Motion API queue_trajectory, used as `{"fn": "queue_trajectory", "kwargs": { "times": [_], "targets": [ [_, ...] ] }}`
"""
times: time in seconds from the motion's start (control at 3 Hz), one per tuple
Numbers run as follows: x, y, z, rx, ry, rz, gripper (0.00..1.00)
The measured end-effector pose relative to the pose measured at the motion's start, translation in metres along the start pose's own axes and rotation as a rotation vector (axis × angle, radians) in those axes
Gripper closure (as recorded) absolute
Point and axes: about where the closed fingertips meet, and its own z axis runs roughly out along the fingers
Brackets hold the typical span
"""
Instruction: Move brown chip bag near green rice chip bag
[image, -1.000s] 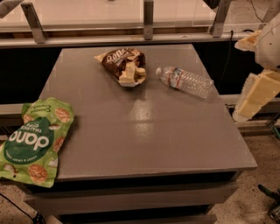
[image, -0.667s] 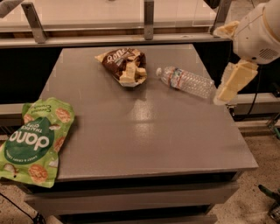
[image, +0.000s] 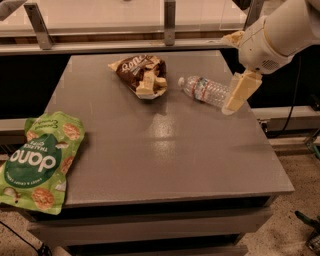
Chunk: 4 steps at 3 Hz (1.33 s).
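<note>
Camera view: gripper (image: 241, 91) hangs right of the brown chip bag (image: 141, 75); it is open and empty.
Recommend clearing the water bottle (image: 204, 90) beside that bag, then descending squarely onto its middle.

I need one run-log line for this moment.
tool by water bottle, right side | brown chip bag untouched at back | green rice chip bag front-left

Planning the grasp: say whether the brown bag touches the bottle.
Apart. Camera view shows table between brown bag and bottle; the hand is at the bottle's other end.
</note>
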Motion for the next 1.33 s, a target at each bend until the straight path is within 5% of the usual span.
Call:
{"fn": "queue_trajectory", "kwargs": {
  "times": [0.33,1.0,1.33],
  "targets": [
    [-0.013,-0.008,0.01,0.01,-0.048,-0.085,0.0],
    [-0.066,-0.037,0.083,-0.04,-0.181,-0.349,0.0],
    [-0.076,-0.043,0.116,-0.057,-0.198,-0.381,0.0]
  ]
}}
